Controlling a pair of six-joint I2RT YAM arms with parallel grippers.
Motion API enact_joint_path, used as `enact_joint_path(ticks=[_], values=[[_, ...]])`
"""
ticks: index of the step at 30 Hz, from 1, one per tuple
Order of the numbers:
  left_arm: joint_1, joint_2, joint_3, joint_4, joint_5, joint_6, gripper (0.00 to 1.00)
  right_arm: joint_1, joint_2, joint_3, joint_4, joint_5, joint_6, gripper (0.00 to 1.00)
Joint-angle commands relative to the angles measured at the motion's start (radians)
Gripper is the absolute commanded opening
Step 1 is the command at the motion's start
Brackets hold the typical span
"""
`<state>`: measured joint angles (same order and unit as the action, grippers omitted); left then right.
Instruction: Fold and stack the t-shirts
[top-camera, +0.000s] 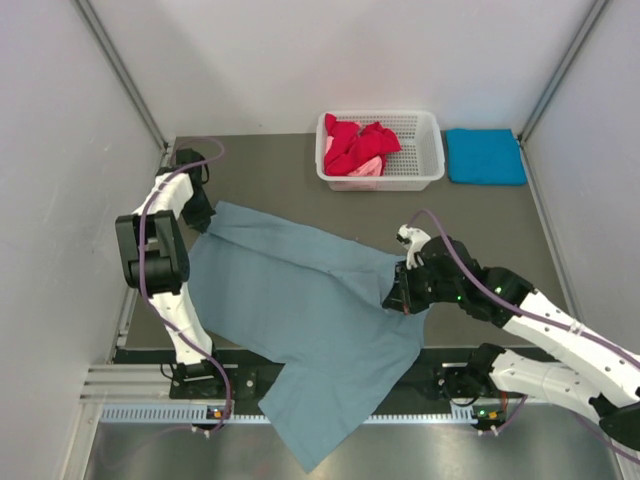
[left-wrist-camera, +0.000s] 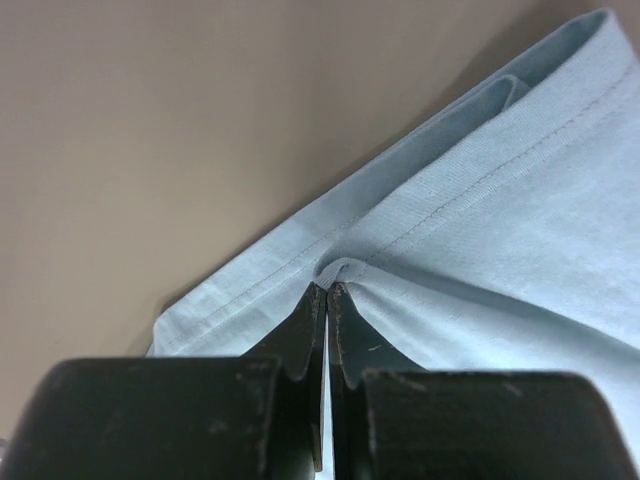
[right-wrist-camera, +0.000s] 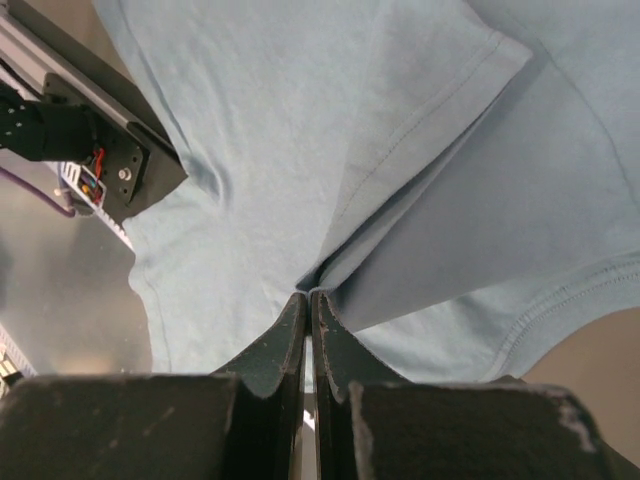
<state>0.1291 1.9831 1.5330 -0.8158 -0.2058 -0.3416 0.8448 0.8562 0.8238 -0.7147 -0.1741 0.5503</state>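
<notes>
Left fingers (left-wrist-camera: 303, 345), right fingers (right-wrist-camera: 284, 345) clamped on grey-blue t-shirt (top-camera: 300, 310) edges; bottom overhangs table (top-camera: 270, 170).

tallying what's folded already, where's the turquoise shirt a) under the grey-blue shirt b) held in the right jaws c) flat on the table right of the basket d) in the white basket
c: the turquoise shirt lies folded on the table just right of the white basket, which holds red and pink shirts.
</notes>
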Motion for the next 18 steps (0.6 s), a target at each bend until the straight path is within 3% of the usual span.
enact_joint_path(ticks=[1, 18], values=[[0.007, -0.079, 0.003, 0.003, -0.049, -0.007, 0.00, 0.023, -0.029, 0.058, -0.031, 0.001, -0.007, 0.00], [0.007, -0.044, -0.022, 0.024, -0.086, 0.003, 0.00, 0.040, 0.023, -0.014, 0.029, -0.039, -0.013, 0.00]])
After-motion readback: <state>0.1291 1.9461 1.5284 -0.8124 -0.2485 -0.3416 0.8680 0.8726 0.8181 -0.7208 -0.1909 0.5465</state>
